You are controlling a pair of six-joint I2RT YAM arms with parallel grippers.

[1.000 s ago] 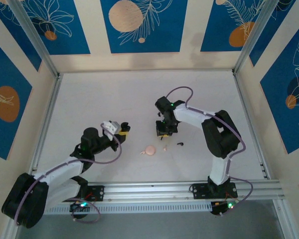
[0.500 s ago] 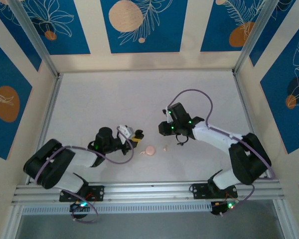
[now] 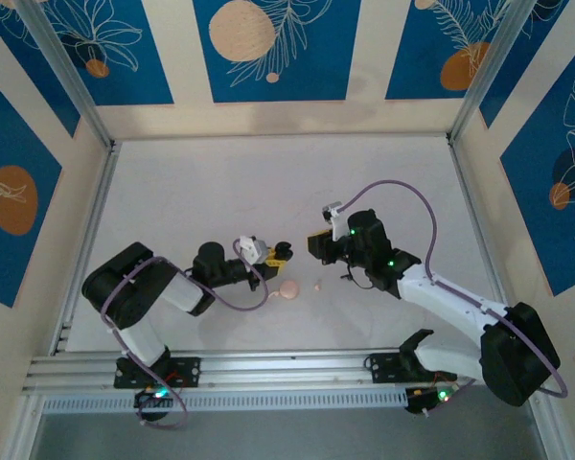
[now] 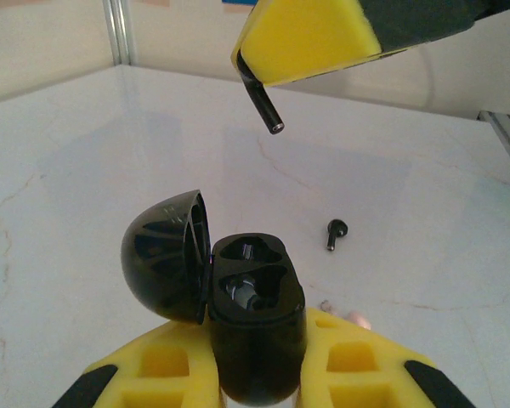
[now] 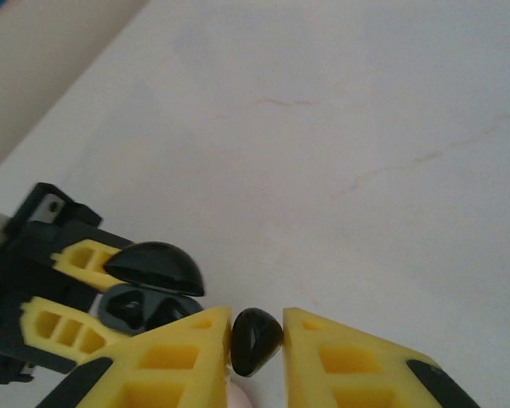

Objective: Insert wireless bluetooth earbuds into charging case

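Two black earbuds are in sight. One black earbud (image 5: 255, 338) is pinched between the yellow fingers of the right gripper (image 5: 257, 342), and its rounded head shows in the narrow gap between them in the right wrist view. In the left wrist view, the stem (image 4: 263, 104) of this earbud pokes down from under a yellow finger. It hangs in the air above and beyond the case, touching nothing else. The other black earbud (image 4: 336, 234) lies loose on the white bench (image 4: 85, 170), beyond the case and to its right, apart from both grippers.

The left gripper (image 4: 255, 361) is clamped on the black charging case (image 4: 257, 306), with a yellow finger pressed against each side of its base. The case is held upright and open. Its domed lid (image 4: 166, 268) is swung back to the left on the hinge, and two moulded wells face up in the base.

From the top view, the two grippers point at each other near the middle of the bench, their tips close together but not touching. A round pink case (image 3: 288, 289) lies closed on the bench just on the near side of them. A pale pink earbud (image 3: 318, 284) rests just to its right, close to it but not touching.
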